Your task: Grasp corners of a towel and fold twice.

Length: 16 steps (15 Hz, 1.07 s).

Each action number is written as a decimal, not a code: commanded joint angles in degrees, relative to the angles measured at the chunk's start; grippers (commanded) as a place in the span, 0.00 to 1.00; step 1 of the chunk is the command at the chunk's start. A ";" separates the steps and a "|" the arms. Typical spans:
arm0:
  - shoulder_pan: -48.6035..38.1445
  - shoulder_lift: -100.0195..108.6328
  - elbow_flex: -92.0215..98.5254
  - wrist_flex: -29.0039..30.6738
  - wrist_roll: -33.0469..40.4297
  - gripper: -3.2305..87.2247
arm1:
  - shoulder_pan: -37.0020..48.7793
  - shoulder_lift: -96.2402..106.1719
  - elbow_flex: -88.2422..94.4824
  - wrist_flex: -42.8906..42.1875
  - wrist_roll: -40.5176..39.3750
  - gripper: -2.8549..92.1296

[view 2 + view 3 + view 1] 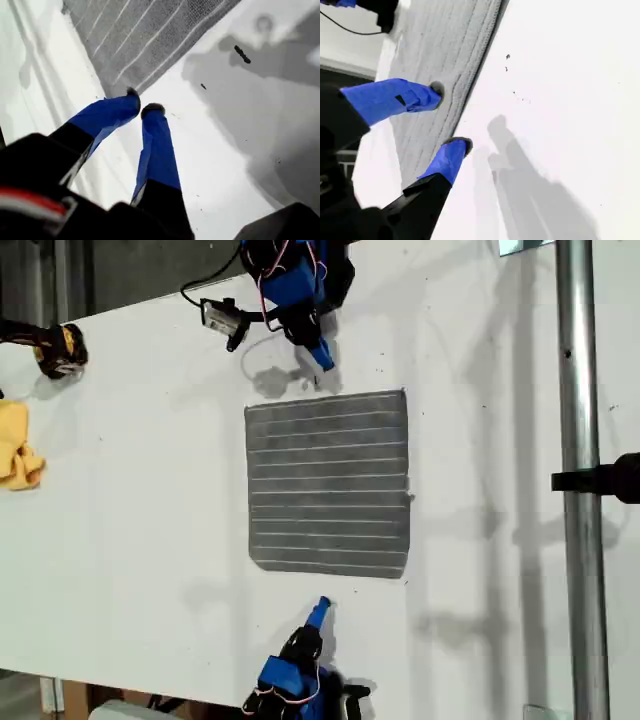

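**Grey striped towel lying flat and open on the white table**

The towel [328,483] is a grey, soft cloth crossed by thin pale parallel stripes that run from the exterior view's left to its right. It lies spread out flat in a near-square shape on the white table [130,490], with no fold visible. All four corners rest on the table: two [248,409] [403,392] on the edge towards the top of the exterior view, two [251,562] [404,576] on the opposite edge. Its edges look straight, with a slight fray at one side.
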<state>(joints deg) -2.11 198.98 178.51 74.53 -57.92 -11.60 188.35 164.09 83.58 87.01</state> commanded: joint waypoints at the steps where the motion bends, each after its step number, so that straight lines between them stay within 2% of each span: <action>1: -7.56 0.26 0.18 -0.26 -17.23 0.02 | -2.90 0.09 0.26 -1.85 3.08 0.03; 3: -6.50 0.26 0.18 -0.62 -16.26 0.02 | -2.81 0.09 0.26 -1.85 3.08 0.03; 6: -6.50 0.26 0.09 0.00 -19.42 0.02 | -3.25 0.09 -1.32 -0.35 3.52 0.03; 9: -6.42 0.26 0.18 0.00 -19.95 0.02 | -3.52 -5.45 -14.68 -0.26 2.37 0.03; 12: -6.59 0.26 0.18 0.09 -19.69 0.02 | -8.61 -42.98 -38.67 -6.86 -1.32 0.03; 16: -6.06 0.26 0.18 0.09 -19.69 0.02 | -18.19 -72.51 -55.28 -9.84 -3.87 0.03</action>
<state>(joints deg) -8.35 198.98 178.59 74.53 -77.34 -27.33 122.43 115.40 74.53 84.29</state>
